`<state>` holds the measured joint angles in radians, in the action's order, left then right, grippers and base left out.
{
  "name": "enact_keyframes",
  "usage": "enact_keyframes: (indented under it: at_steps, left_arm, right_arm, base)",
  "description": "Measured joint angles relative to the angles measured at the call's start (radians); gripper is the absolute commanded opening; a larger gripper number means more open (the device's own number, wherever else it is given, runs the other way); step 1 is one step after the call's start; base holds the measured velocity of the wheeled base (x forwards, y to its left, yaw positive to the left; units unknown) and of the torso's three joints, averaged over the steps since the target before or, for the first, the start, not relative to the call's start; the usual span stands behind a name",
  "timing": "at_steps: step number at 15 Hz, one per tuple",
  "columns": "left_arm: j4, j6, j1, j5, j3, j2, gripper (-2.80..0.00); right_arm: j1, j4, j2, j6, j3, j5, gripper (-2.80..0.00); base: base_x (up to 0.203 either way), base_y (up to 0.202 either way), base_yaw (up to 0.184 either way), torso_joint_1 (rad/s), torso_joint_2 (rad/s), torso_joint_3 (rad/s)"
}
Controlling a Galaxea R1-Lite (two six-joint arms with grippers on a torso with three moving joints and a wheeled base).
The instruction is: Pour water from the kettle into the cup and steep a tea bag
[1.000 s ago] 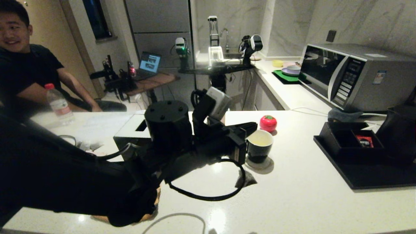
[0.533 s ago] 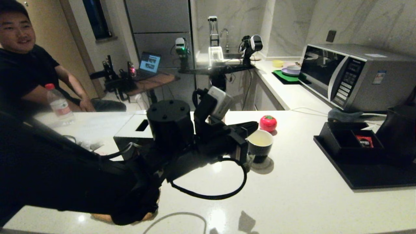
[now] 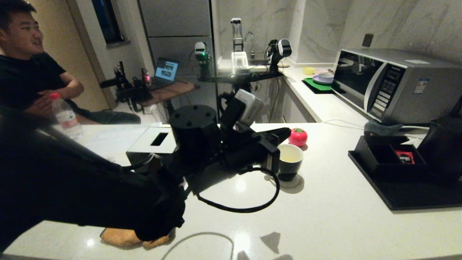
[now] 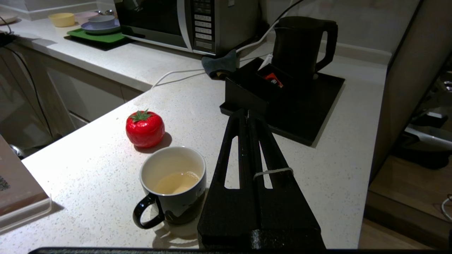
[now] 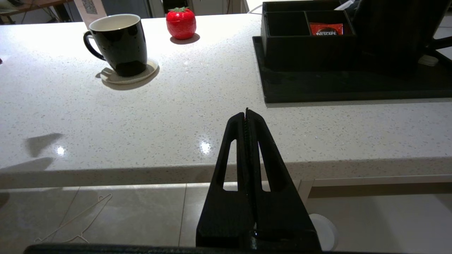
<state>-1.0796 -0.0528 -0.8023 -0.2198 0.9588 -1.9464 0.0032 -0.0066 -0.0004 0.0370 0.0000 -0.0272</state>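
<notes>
Black ceramic mug (image 4: 173,190) with its white inside sits on a pale coaster on your white speckled surface (image 5: 197,106), pale yellowish water (image 4: 176,181) low in it, beside a red tomato-shaped ornament (image 4: 145,128). Your left pincer (image 4: 247,113) hovers by its rim, pressed together with a thin string (image 4: 272,172) looped across one finger. Your right pincer (image 5: 246,111), also pressed together, sits at the surface's near edge. Your matte black kettle (image 4: 300,46) stands on the black tray (image 4: 317,102).

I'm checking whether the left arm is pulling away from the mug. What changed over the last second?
The left gripper, fingers shut on a thin string, rose and shifted slightly toward the far side of the cup; the person drew both hands in. The cup, the kettle and the red tomato-shaped object stayed put.
</notes>
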Motion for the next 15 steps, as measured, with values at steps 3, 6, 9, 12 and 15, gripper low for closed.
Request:
enact_keyframes:
  at_steps: [3,6,9,12,15]
  left_arm:
    - [0.0,0.001,0.002,0.0,0.016,-0.014,-2.8]
    - [0.0,0.001,0.002,0.0,0.036,-0.024,-2.8]
    - [-0.001,0.001,0.003,0.022,0.081,-0.044,-2.8]
    - [0.0,-0.001,0.001,0.049,0.134,-0.073,-2.8]
    - [0.0,-0.001,0.0,0.052,0.185,-0.107,-2.8]
  right_arm:
    - [0.0,0.0,-0.001,0.001,0.0,0.0,-2.8]
    - [0.0,0.0,-0.001,0.001,0.0,-0.001,-2.8]
    - [0.0,0.0,-0.001,0.001,0.0,0.0,-2.8]
    - [0.0,0.0,-0.001,0.001,0.0,0.0,-2.8]
    - [0.0,0.0,-0.001,0.001,0.0,0.0,-2.8]
  base:
    - [0.0,0.0,0.0,0.0,0.0,0.0]
    - [0.0,0.0,0.0,0.0,0.0,0.0]
    - [0.0,0.0,0.0,0.0,0.0,0.0]
    - [0.0,0.0,0.0,0.0,0.0,0.0]
    - [0.0,0.0,0.0,0.0,0.0,0.0]
